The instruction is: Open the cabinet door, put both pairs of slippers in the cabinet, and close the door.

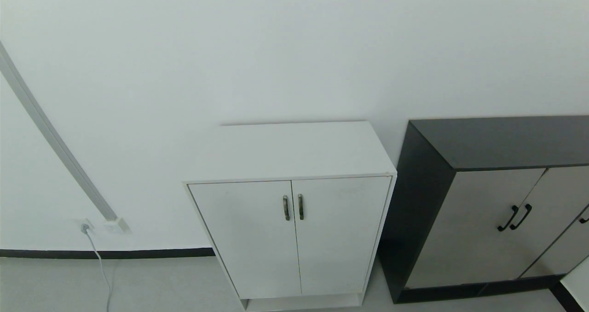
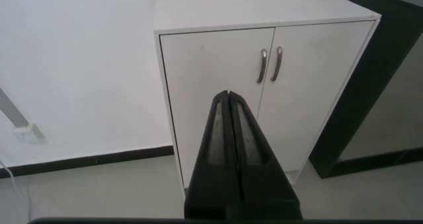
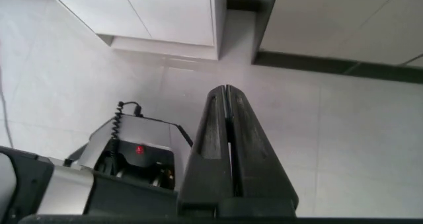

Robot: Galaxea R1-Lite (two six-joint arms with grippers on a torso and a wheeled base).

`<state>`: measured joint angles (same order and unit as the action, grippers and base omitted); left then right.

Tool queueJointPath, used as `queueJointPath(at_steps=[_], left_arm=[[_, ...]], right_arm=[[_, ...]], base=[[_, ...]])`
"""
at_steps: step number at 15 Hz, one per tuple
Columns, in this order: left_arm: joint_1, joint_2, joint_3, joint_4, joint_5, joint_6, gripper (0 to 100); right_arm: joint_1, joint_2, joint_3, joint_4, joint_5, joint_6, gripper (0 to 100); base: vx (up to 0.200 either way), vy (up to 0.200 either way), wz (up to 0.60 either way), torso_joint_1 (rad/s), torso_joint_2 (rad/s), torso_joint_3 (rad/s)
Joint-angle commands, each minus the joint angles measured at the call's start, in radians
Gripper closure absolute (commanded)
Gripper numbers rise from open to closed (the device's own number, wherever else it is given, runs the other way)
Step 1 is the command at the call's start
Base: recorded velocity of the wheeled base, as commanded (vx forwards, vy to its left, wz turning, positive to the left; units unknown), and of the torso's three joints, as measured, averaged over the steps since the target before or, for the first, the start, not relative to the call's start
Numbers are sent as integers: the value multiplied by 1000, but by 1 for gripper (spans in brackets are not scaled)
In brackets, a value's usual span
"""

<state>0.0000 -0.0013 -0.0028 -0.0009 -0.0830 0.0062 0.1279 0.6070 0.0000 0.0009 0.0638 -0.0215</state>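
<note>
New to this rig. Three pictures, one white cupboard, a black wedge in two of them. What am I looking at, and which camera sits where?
This is a two-armed robot on a wheeled base. The wide picture comes from a camera on its head, looking forward and down. It shows a white cabinet standing closed against the wall, with its two handles side by side in the middle. A dark cabinet stands next to it on the robot's right.

The other two pictures come from cameras on the wrists, and the black wedge in each is that arm's own grasping part. The left pincer is shut and points toward the white cabinet. The right pincer is also shut and points down at the floor in front of the cabinets. Neither pincer holds anything.
</note>
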Motion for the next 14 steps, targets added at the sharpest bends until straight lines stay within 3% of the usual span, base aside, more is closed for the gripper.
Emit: queueJointPath(at_steps=[1,6,14], left_arm=[[0,1,1,-1,0,0,100],[0,1,0,-1,0,0,100],[0,1,0,-1,0,0,100]], right_arm=[[-8,-7,0,1,-7,14,100],[-168,-121,0,1,-9,15,100],[-155,-532,0,1,-9,17,100]], base=[[0,0,0,0,0,0],[0,0,0,0,0,0],[0,0,0,0,0,0]])
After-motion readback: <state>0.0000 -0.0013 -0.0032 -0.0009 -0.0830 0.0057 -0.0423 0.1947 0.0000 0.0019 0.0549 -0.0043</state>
